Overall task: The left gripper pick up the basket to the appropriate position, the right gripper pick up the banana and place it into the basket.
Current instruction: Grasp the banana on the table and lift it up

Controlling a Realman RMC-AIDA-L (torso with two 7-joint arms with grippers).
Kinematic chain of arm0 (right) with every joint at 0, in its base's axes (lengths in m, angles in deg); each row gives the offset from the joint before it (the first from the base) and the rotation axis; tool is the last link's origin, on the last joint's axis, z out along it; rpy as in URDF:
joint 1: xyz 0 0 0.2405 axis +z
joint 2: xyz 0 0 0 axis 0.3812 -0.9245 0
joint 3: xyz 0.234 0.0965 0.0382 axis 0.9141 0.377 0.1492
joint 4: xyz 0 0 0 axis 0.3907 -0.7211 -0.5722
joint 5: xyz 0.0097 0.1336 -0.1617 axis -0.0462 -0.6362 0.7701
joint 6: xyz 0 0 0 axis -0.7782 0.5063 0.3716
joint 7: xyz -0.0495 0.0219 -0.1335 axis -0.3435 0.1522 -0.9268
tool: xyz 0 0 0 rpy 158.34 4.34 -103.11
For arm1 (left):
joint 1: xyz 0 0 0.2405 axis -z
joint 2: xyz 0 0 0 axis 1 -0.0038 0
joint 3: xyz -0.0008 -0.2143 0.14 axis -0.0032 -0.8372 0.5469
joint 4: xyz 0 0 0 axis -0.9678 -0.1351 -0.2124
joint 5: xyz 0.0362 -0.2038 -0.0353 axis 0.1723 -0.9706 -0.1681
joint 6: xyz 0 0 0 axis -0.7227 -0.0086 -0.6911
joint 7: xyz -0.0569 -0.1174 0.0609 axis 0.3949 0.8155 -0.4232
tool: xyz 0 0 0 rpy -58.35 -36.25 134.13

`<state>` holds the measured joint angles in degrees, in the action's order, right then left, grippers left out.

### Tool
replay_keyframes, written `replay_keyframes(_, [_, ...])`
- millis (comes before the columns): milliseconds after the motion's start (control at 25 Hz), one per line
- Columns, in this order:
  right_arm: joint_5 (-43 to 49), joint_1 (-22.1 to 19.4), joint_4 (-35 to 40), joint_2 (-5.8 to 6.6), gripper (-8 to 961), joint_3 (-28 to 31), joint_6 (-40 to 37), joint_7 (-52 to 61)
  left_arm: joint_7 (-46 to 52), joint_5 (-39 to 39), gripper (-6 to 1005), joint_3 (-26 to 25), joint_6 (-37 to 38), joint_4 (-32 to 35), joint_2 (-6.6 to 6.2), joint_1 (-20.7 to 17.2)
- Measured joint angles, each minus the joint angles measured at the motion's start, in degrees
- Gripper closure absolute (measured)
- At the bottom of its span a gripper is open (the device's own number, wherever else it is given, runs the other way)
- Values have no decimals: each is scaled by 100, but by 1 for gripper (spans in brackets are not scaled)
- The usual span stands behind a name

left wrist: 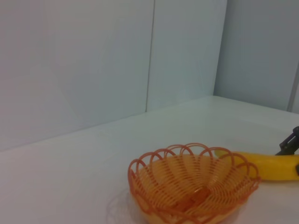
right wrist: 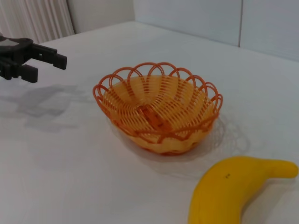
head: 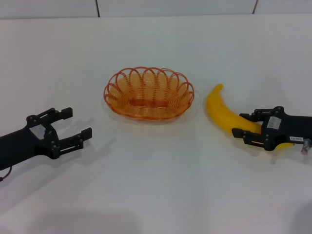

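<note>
The orange wire basket [head: 147, 99] stands empty on the white table at the centre; it also shows in the left wrist view [left wrist: 191, 186] and the right wrist view [right wrist: 159, 112]. The yellow banana [head: 220, 108] lies on the table to its right, also seen in the right wrist view [right wrist: 233, 191] and the left wrist view [left wrist: 273, 165]. My right gripper [head: 238, 124] is open, its jaws astride the banana's near end. My left gripper [head: 78, 122] is open and empty, left of the basket and apart from it; it also shows in the right wrist view [right wrist: 32, 63].
The white table [head: 156, 185] stretches all round the basket. A pale wall [left wrist: 93, 60] rises behind the table's far edge. A finger of the right gripper [left wrist: 290, 142] shows beside the banana in the left wrist view.
</note>
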<state>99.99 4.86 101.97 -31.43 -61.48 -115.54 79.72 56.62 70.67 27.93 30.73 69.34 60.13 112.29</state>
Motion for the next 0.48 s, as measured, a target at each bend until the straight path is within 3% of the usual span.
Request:
replay_keyframes(120, [-13, 0, 3, 0, 475, 24, -57, 3, -2, 0, 169, 0, 5, 0, 0, -5])
replay_keyframes(480, [-1243, 41, 28, 28, 475, 7, -536, -93, -11, 0, 169, 0, 10, 0, 0, -10])
